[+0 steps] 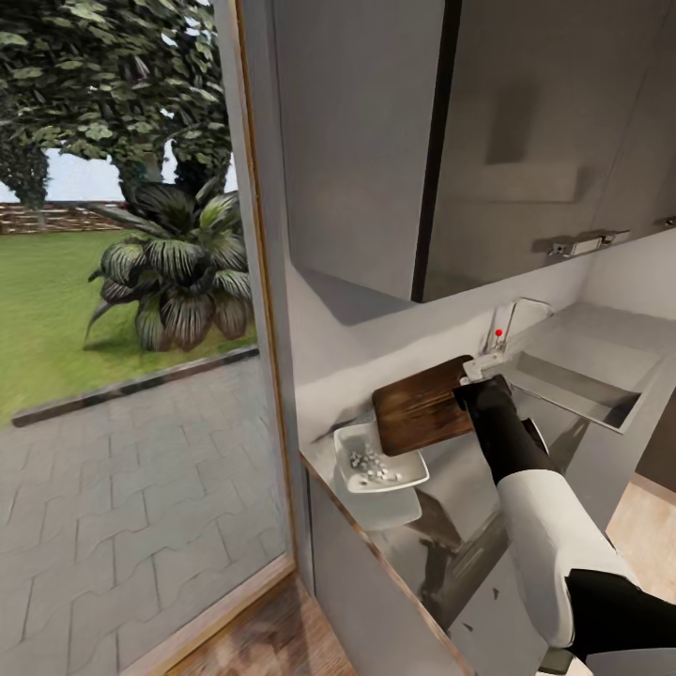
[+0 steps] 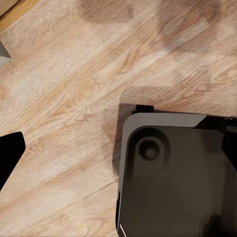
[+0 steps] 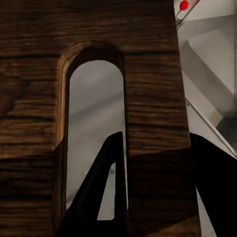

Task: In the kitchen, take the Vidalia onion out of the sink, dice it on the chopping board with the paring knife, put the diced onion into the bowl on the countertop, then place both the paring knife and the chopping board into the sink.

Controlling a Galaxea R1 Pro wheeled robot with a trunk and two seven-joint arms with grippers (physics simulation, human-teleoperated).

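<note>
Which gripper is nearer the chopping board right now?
Right. The right gripper is clamped on the chopping board by its handle slot; the left gripper hangs over the wood floor, away from it.

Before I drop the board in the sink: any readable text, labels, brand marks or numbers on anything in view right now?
None readable in any view.
Chopping board, held in the right end effector: wood grain only, no mark.
Bowl with diced onion: plain white.
Tap: a red knob, no lettering.
Upper cabinets and countertop: no labels.
Dark base over the wood floor in the left wrist view: unmarked.
</note>
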